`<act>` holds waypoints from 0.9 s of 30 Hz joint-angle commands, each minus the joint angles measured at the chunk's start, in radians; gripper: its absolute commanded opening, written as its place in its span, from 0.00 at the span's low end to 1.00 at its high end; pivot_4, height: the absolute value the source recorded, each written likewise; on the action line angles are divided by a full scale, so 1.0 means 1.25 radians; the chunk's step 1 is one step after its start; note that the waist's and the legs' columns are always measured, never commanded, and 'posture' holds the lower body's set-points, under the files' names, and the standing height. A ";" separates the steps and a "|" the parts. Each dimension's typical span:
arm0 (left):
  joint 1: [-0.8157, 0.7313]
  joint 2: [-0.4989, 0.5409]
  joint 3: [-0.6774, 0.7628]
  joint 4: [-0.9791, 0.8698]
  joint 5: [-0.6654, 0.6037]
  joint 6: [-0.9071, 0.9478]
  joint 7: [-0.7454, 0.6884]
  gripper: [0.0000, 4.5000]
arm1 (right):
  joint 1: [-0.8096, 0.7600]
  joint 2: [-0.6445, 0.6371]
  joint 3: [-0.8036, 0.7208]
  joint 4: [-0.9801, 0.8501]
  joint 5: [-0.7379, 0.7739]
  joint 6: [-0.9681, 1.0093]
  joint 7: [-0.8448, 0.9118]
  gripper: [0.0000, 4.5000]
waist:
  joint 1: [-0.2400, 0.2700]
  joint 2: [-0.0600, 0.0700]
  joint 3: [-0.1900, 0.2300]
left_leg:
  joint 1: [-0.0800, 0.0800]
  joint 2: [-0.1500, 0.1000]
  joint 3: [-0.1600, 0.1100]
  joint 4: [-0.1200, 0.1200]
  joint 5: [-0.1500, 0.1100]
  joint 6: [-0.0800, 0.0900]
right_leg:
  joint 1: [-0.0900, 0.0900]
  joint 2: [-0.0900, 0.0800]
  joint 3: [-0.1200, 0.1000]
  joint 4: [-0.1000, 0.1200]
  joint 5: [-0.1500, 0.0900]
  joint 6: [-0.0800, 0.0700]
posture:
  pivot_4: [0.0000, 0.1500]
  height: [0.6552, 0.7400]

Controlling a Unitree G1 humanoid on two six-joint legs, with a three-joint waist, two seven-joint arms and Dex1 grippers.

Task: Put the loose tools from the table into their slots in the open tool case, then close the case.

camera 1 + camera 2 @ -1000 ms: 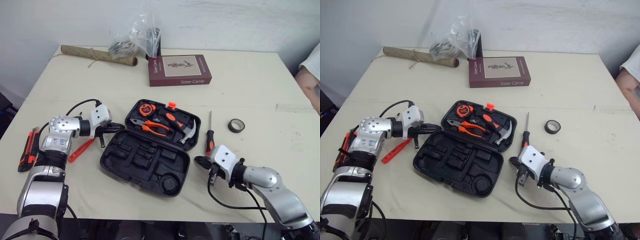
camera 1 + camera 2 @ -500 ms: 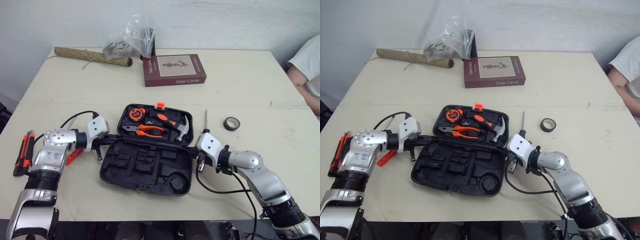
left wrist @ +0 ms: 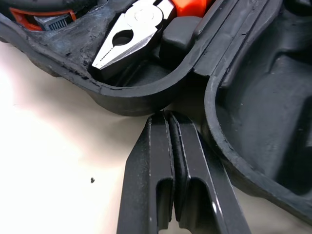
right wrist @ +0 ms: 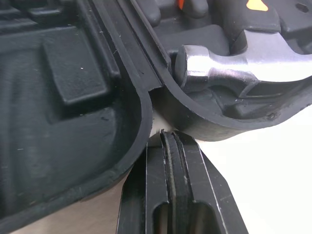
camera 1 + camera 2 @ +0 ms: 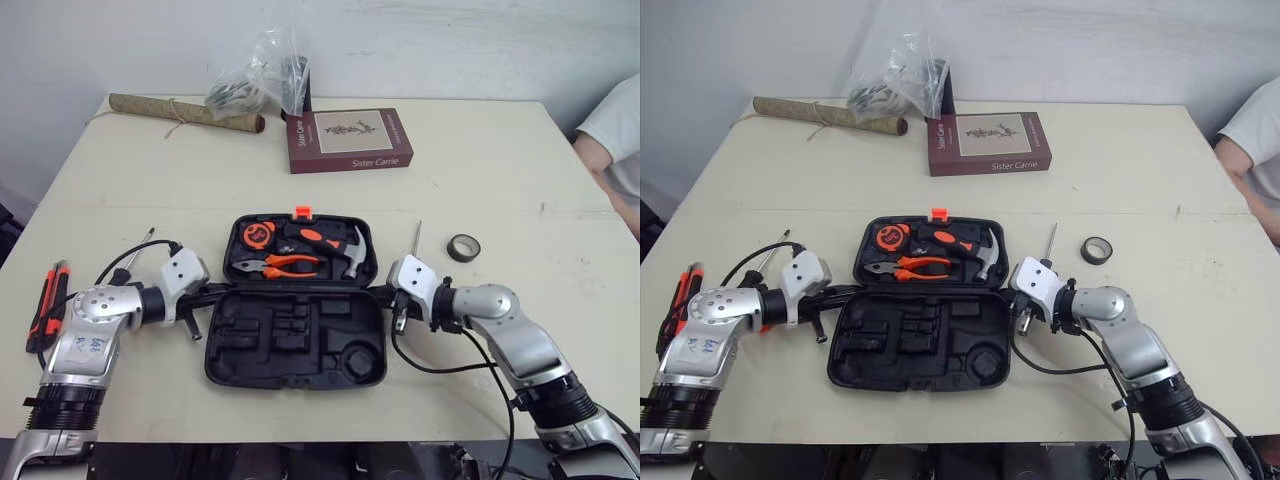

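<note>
Midway: hammer (image 5: pixel 351 256) slotted in tool case (image 5: pixel 262 346); screwdriver (image 5: pixel 417 240) loose at its 3 o'clock; left pincer (image 5: pixel 212 291), right pincer (image 5: pixel 386 293) pinched together, empty.

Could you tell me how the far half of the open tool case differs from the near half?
The far half holds the pliers, hammer and tape measure; the near half has only empty moulded slots. The far half carries an orange latch on its outer edge; I see none on the near half. Both are black and lie open on the table.
</note>
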 commanded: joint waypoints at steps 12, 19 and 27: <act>0.296 0.131 0.484 -0.153 -0.224 0.099 -0.050 0.06 | 0.249 -0.213 -0.378 -0.265 0.345 0.129 0.182 0.15 | 0.007 0.001 0.001 | -0.001 0.001 -0.002 -0.001 -0.003 0.000 | 0.002 -0.003 -0.002 -0.008 0.000 0.000 | 1.00 1.00; 0.451 0.157 0.735 0.210 -0.197 -0.038 -0.046 0.66 | 0.422 -0.152 -0.627 -0.051 0.235 -0.249 0.181 0.85 | 0.001 0.001 0.001 | 0.001 0.001 0.000 -0.002 -0.004 0.000 | 0.002 -0.002 -0.001 -0.008 0.000 -0.001 | 1.00 1.00; 0.542 0.218 0.850 0.536 -0.165 -0.233 0.087 0.98 | 0.565 -0.141 -0.760 0.320 0.183 -0.557 0.203 1.00 | 0.007 -0.001 0.000 | 0.003 0.000 0.000 -0.004 -0.010 0.001 | 0.002 -0.007 -0.002 -0.009 0.000 -0.001 | 1.00 1.00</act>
